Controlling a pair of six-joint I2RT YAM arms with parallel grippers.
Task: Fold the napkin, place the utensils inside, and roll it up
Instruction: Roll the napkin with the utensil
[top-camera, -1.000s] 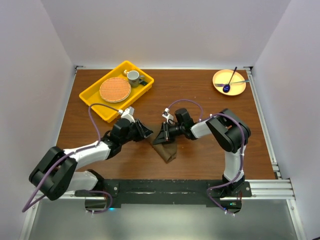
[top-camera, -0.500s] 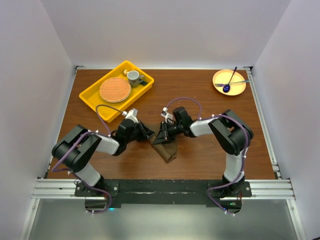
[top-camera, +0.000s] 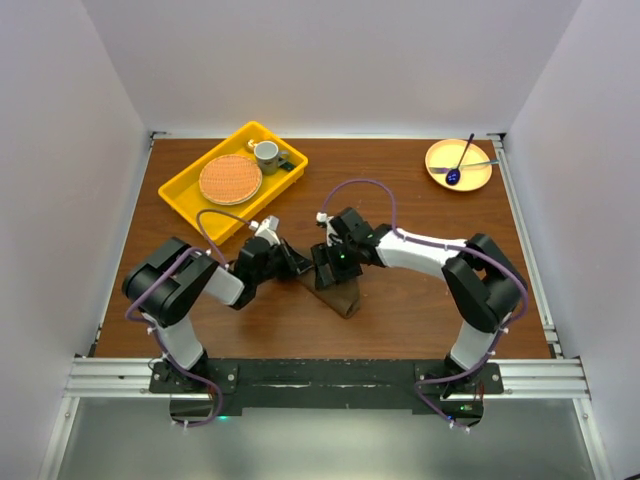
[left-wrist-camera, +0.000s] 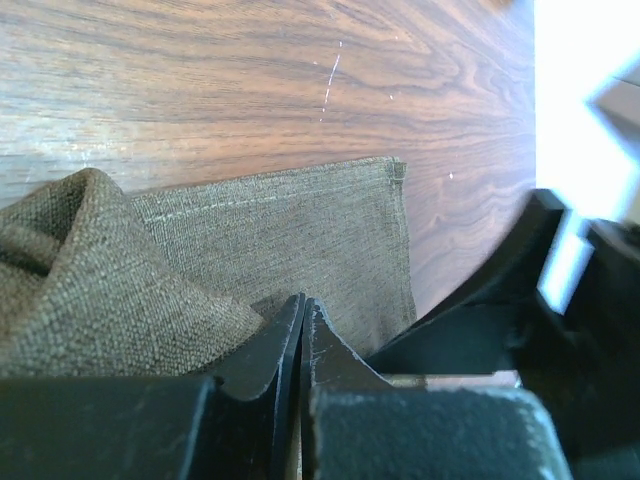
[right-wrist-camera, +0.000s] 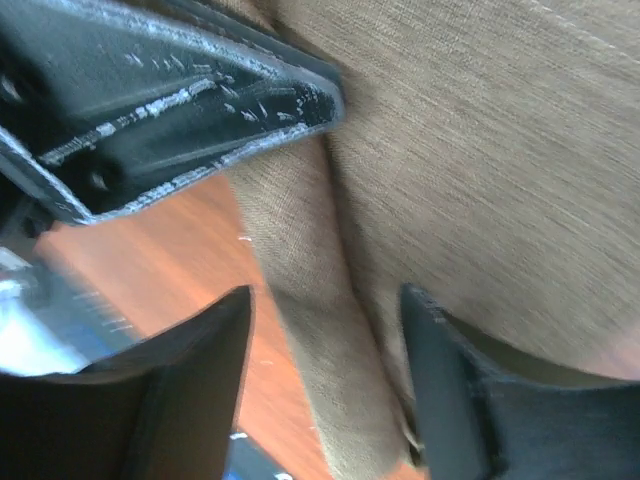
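The olive-brown napkin (top-camera: 343, 296) lies partly folded on the wood between the two grippers. In the left wrist view it (left-wrist-camera: 300, 230) spreads flat, with a raised bunch at the left. My left gripper (top-camera: 292, 266) is at its left edge, its jaws (left-wrist-camera: 302, 305) pressed together on the cloth. My right gripper (top-camera: 334, 266) stands open over the napkin's top. Its two fingers straddle a long fold of the cloth (right-wrist-camera: 320, 330) without pinching it. The utensils are on the yellow plate.
A yellow tray (top-camera: 183, 198) at the back left holds a round orange mat (top-camera: 230, 179) and a mug (top-camera: 266, 154). A yellow plate (top-camera: 476, 180) at the back right carries a dark blue spoon (top-camera: 460, 163) and a pale utensil (top-camera: 474, 165).
My right gripper has let go of the napkin, opened and swung down over it. My left gripper has closed on the cloth's left edge, its arm drawn in.
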